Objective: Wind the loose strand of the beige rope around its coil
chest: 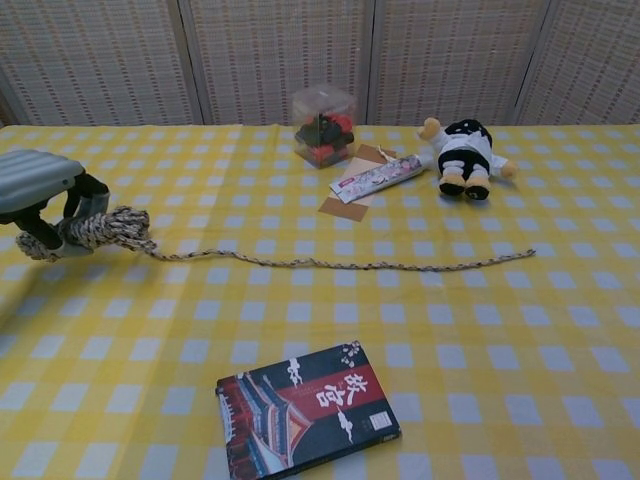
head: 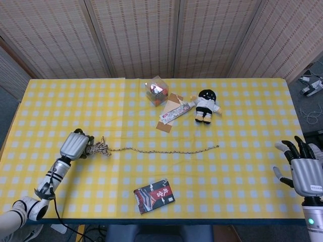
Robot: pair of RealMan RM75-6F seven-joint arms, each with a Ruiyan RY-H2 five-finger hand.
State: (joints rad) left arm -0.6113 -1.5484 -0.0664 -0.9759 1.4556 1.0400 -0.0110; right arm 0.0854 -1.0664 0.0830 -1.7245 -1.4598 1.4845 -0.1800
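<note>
Head view, left hand: the left hand [head: 74,146] sits near the left side of the worktop [head: 242,166], its fingers [head: 89,139] wrapped around the coil [head: 99,148] of beige rope.
Head view, rope: the loose strand [head: 166,151] runs from the coil to the right in one thin line across the yellow checked cloth, ending below the plush doll [head: 206,106]; no turn of it lies on the coil yet.
Head view, right hand: the right hand [head: 303,171] hangs at the right edge of the worktop, fingers spread, holding nothing, well apart from the strand's far end.
Head view, others: a clear box [head: 156,91], a flat packet [head: 174,112] and a book [head: 154,195] lie clear of the rope.
Chest view, left hand: the left hand [chest: 40,195] grips the coil [chest: 105,230], which looks lifted or tipped at its near end.
Chest view, rope: the strand [chest: 340,263] leaves the coil's right end and lies slack.
Step in hand: securing the coil; winding seems not begun.
Next move: likely the right hand must reach the free end, pinch it, and carry it around the coil while the left holds it firm.
</note>
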